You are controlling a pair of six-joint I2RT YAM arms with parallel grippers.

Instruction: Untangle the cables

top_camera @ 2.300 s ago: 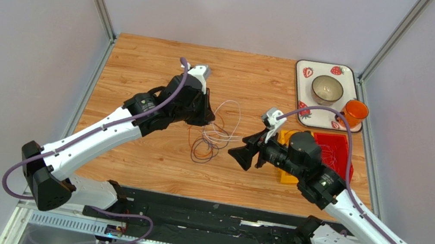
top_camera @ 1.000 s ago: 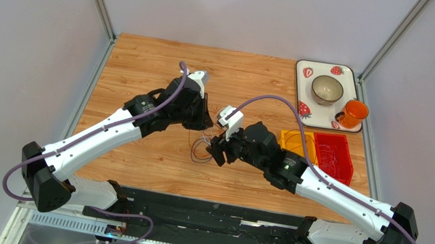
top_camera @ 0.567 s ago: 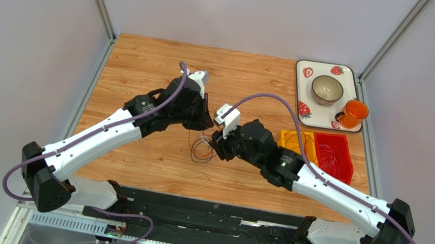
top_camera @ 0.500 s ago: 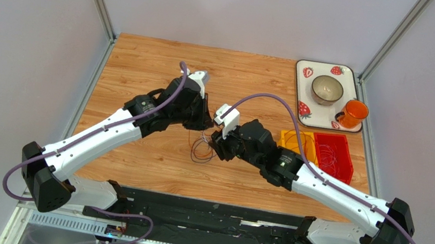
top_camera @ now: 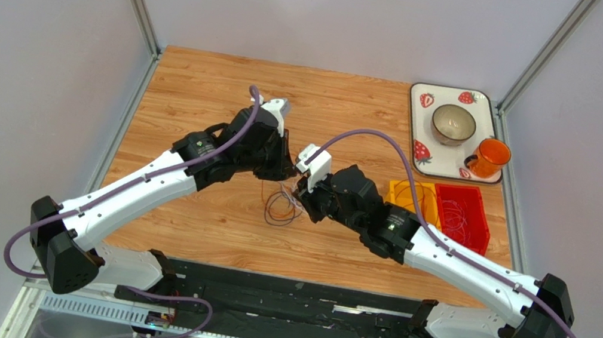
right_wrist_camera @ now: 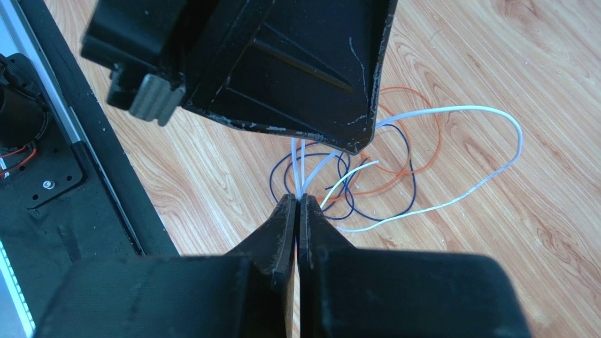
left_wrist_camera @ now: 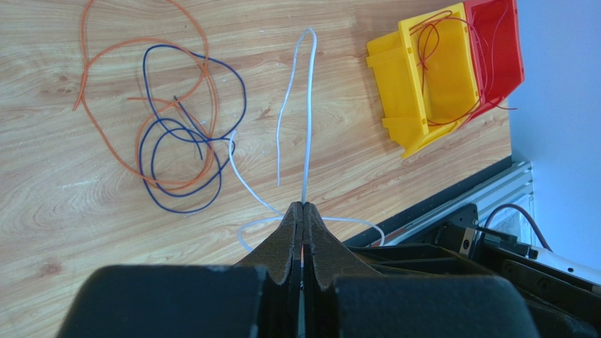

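Note:
The cables (top_camera: 279, 208) lie in a small tangle on the wooden table between my two grippers. In the left wrist view, my left gripper (left_wrist_camera: 302, 205) is shut on the white cable (left_wrist_camera: 309, 127), which rises straight from its tips. An orange cable (left_wrist_camera: 81, 63) and a dark blue cable (left_wrist_camera: 180, 209) are looped together to the left. My right gripper (right_wrist_camera: 297, 198) is shut on white cable strands just under the left gripper's black body (right_wrist_camera: 282, 63). A white loop (right_wrist_camera: 518, 137) trails right over the orange and blue coils. The two grippers (top_camera: 285, 169) (top_camera: 302, 196) stand almost touching.
A yellow bin (top_camera: 405, 195) and a red bin (top_camera: 463, 215) holding thin red wires stand right of the tangle, partly under the right arm. A strawberry tray (top_camera: 421, 97) with a bowl (top_camera: 453, 125) and an orange cup (top_camera: 492, 156) is at the back right.
My right arm has swung left from over the bins to the tangle, and its jaws have shut on the white cable. The left arm has stayed still.

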